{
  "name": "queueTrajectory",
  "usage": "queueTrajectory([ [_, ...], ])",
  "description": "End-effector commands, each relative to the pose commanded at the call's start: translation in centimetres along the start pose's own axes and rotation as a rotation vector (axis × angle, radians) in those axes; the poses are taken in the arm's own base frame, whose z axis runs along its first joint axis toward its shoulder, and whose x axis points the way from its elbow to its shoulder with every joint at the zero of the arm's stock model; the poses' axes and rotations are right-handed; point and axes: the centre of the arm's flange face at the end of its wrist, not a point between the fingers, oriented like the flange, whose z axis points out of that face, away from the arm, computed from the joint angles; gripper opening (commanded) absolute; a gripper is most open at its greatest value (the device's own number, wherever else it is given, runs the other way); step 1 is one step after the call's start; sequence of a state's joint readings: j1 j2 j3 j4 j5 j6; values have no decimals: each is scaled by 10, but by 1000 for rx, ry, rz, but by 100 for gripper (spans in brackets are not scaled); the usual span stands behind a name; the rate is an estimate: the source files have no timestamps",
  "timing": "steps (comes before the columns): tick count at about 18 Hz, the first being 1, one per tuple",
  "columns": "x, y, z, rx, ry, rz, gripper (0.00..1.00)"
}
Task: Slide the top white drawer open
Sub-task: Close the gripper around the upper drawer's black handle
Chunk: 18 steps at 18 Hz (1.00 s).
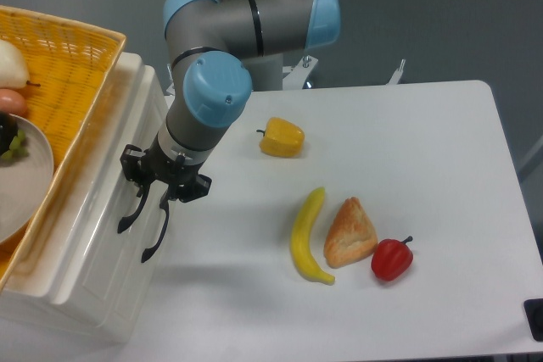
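Even, bright overhead lighting; focus sharp across the view. Soft shadow falls on the table (407, 167) beneath the arm (222, 57). Mild glare on the glossy white cabinet (93, 235) edges; no noticeable edge distortion

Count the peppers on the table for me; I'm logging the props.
2. The yellow pepper sits near the robot's base; the red pepper lies toward the front, beside the pastry. None looks hidden.
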<state>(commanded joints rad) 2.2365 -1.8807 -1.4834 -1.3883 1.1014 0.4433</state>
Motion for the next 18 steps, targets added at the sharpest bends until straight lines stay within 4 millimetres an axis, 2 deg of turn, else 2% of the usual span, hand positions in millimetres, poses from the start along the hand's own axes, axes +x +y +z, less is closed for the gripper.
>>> queueTrajectory([
  [18,1,-1,0,3,4,2,28],
])
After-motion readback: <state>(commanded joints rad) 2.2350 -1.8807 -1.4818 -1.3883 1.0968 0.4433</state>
